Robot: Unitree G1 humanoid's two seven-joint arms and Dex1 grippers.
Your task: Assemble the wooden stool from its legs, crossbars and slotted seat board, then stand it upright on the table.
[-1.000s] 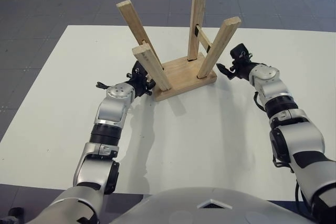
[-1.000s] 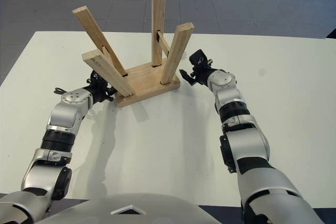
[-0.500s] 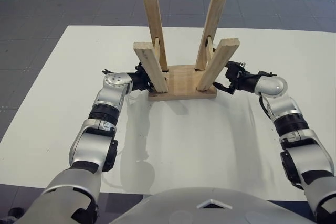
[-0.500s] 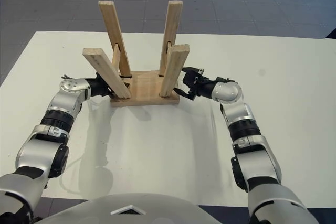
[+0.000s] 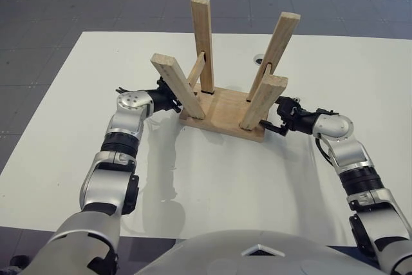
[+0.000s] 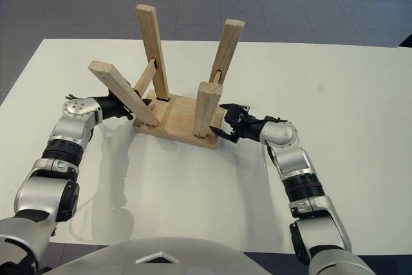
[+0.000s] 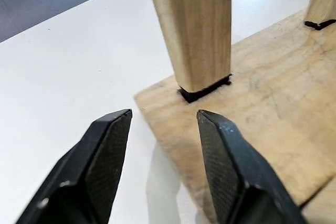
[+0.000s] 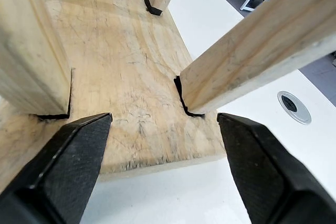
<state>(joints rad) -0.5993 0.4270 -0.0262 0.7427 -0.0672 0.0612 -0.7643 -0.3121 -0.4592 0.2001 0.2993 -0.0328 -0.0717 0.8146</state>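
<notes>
The wooden stool stands upside down on the white table (image 5: 77, 107), its seat board (image 5: 222, 111) flat and turned at an angle. Its legs point up: two tall far legs (image 5: 203, 43) (image 5: 278, 43) and two splayed near legs (image 5: 177, 85) (image 5: 261, 101). A crossbar (image 5: 196, 72) joins the left pair. My left gripper (image 5: 168, 102) is open at the board's left corner, beside the near-left leg (image 7: 194, 24). My right gripper (image 5: 278, 117) is open at the board's near-right corner, its fingers (image 8: 68, 171) spread wide across the board's edge (image 8: 131, 103).
A round cable grommet (image 5: 258, 58) is set in the table behind the stool's right side. Dark floor lies beyond the table's far edge. White tabletop stretches to the right and in front of the stool.
The stool has turned on the table, its right end swinging toward me and its left end away. The right gripper came nearer with it; the left gripper barely moved.
</notes>
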